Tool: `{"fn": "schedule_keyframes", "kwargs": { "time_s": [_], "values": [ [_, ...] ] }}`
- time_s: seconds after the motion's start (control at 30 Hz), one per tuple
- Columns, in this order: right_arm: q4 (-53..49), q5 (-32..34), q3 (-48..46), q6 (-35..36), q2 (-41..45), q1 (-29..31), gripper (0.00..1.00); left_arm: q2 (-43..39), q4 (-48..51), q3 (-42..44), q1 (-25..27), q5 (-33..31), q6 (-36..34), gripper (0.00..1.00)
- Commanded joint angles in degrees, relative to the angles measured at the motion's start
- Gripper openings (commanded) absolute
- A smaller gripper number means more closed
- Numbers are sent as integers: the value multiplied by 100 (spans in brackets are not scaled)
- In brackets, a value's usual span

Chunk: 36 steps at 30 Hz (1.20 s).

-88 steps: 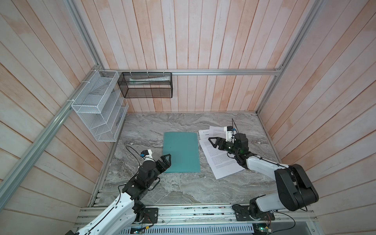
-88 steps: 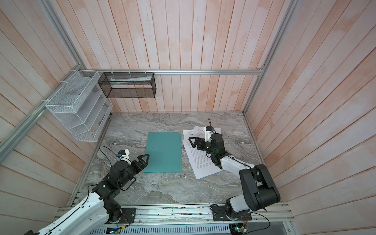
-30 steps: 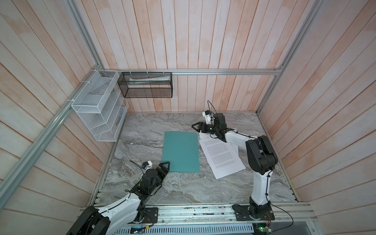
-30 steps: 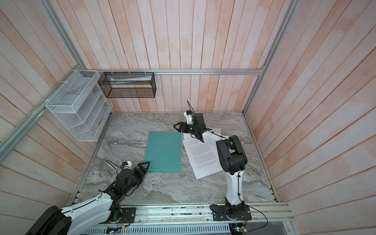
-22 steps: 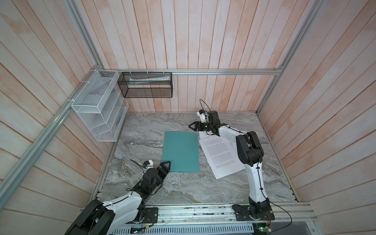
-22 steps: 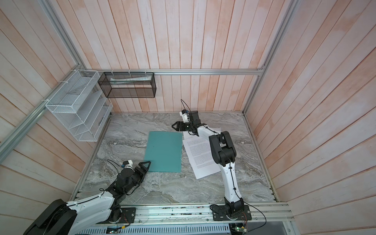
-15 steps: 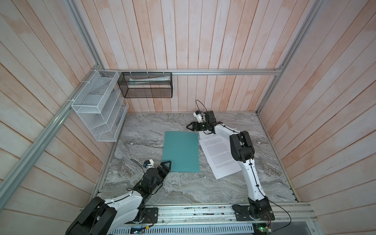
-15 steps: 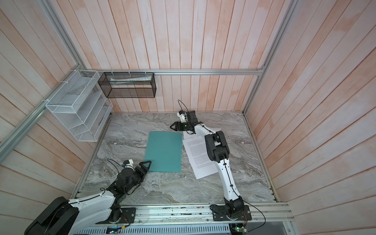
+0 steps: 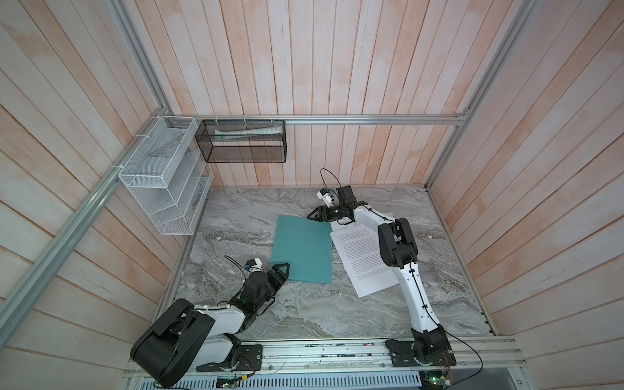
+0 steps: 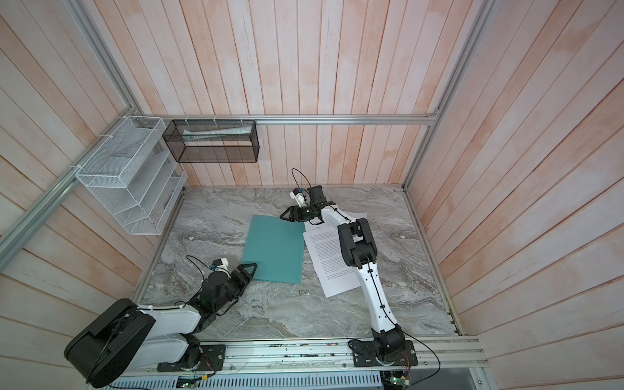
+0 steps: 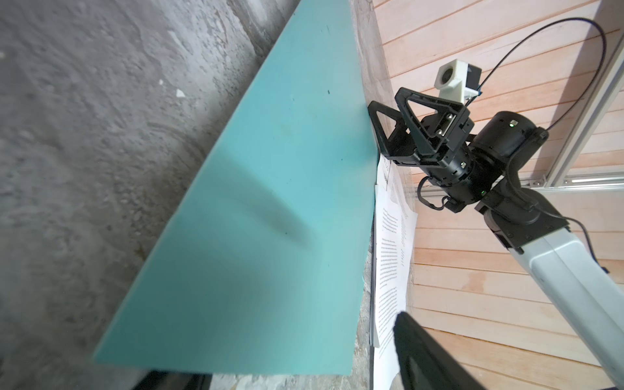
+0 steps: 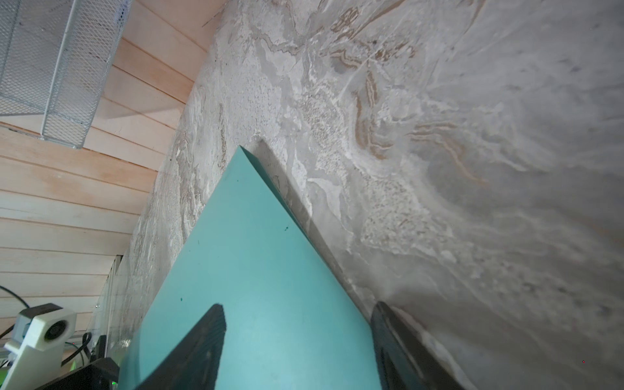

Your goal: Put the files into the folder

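files (image 9: 358, 260): partly under right arm (image 9: 396, 243) (text unreadable) | folder (image 12: 263, 270): cut off at right wrist view's edge

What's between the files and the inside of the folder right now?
Only the folder itself: its cover lies shut and flat beside the files. The right gripper, jaws open, straddles its far corner; the left gripper is open at its near corner. Nothing else visible blocks.

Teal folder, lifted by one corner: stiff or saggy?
Probably sags a little: the folder looks like thin card, lying flat on the table. Likely light, so the right hand at its far corner may slide it rather than lift it. Its flat edge looks hard to pinch.
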<state>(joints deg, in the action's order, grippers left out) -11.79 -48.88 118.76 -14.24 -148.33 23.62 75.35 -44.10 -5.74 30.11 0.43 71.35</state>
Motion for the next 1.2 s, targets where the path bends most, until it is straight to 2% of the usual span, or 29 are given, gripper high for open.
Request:
{"fn": "schedule_keyframes", "kwargs": {
  "time_s": [0.0, 0.2, 0.37, 0.47, 0.57, 0.6, 0.7, 0.8, 0.9, 1.03, 1.17],
  "values": [
    [-482, -272, -182, 226, -86, 64, 68, 200, -810, -102, -23, 158, 109, 81],
    [-308, -340, -547, 237, 51, 98, 67, 434, -1116, -175, -22, 94, 281, 73],
    [-250, -364, -767, 299, 85, 150, 67, 620, -911, -513, -22, 295, 159, 67],
    [-136, -371, -920, 273, 127, 156, 67, 721, -905, -568, -25, 309, 223, 49],
    [-15, -345, -1058, 226, 237, 161, 67, 712, -825, -584, -21, 300, 343, 6],
    [37, -337, -1086, 191, 297, 161, 67, 675, -733, -600, -22, 287, 361, 0],
    [228, -323, -1131, -16, 492, 152, 67, 515, -488, -623, -27, 218, 350, 0],
    [1003, -203, -1483, -684, 891, 96, 67, 296, -300, -589, -31, 97, 377, 0],
    [1838, 109, -2191, -1613, 1504, 0, 68, 0, -93, -497, -25, -70, 448, 0],
    [3635, 125, -3738, -3045, 2581, -112, 69, -373, 150, -420, -22, -189, 438, 0],
    [4105, 1, -4864, -3621, 3310, -29, 68, -560, 1, -208, -22, -316, 653, 0]
  ]
}}
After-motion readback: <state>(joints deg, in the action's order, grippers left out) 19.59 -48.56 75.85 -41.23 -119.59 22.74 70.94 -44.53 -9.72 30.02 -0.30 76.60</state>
